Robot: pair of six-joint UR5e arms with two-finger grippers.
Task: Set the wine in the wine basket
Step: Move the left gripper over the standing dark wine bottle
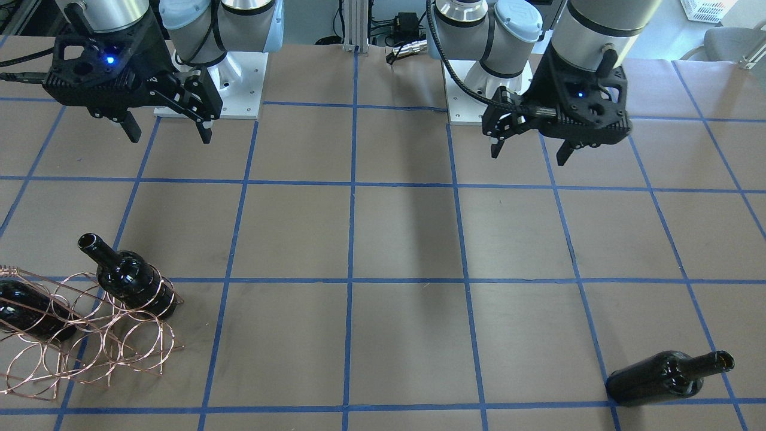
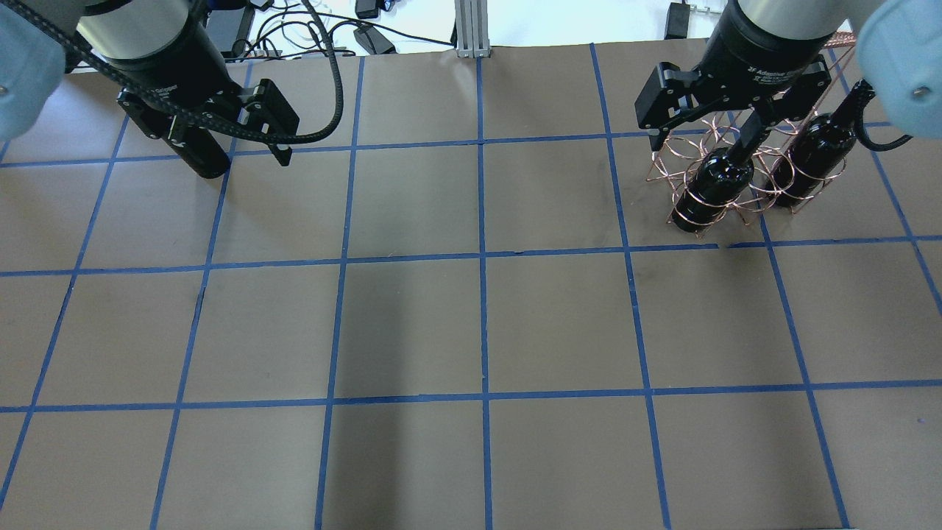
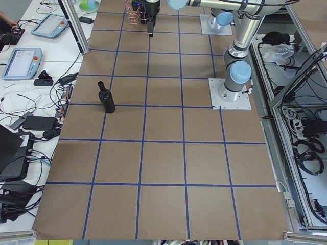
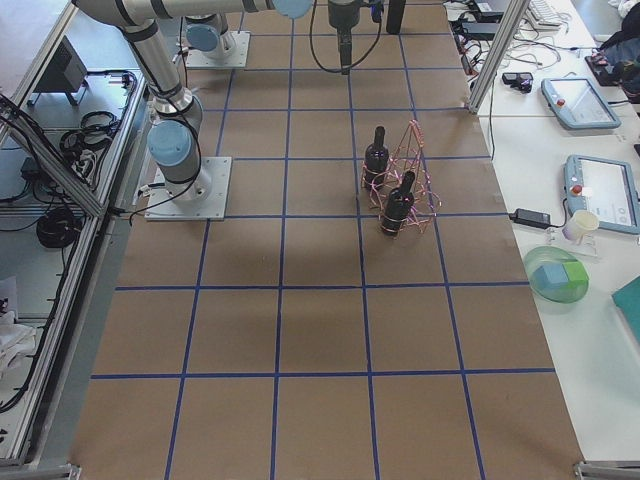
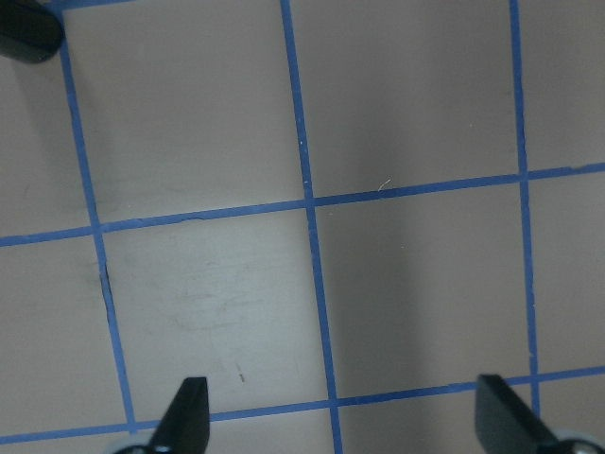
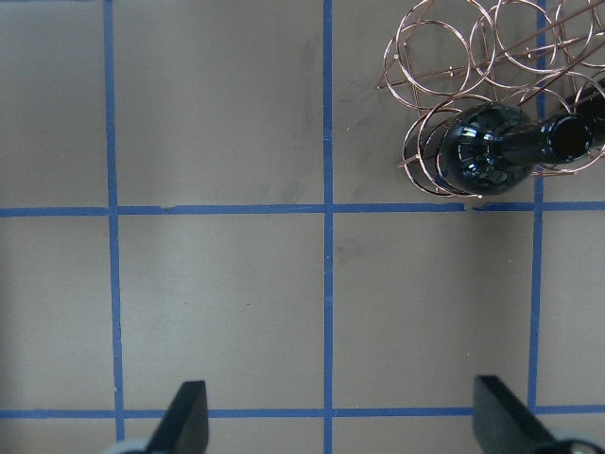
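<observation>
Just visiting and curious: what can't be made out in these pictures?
Wire rack: front view, the left edge cuts it off.
Loose bottle: left wrist view, only a dark corner shows at the top-left edge.
Racked bottle: overhead view, the right pincer hides its neck.

The front-facing camera sits past the operators' edge of the bench (image 1: 407, 239) and looks steeply down toward the robot's edge. The overhead camera looks the opposite way, from behind the robot down toward the operators' edge. Both take in the wine basket (image 1: 119, 344) by that edge, on the robot's right. Two high side cameras look along the bench from its left and right ends, far off. Each wrist camera looks straight down, close above the bench; the right one catches part of the wine basket.
</observation>
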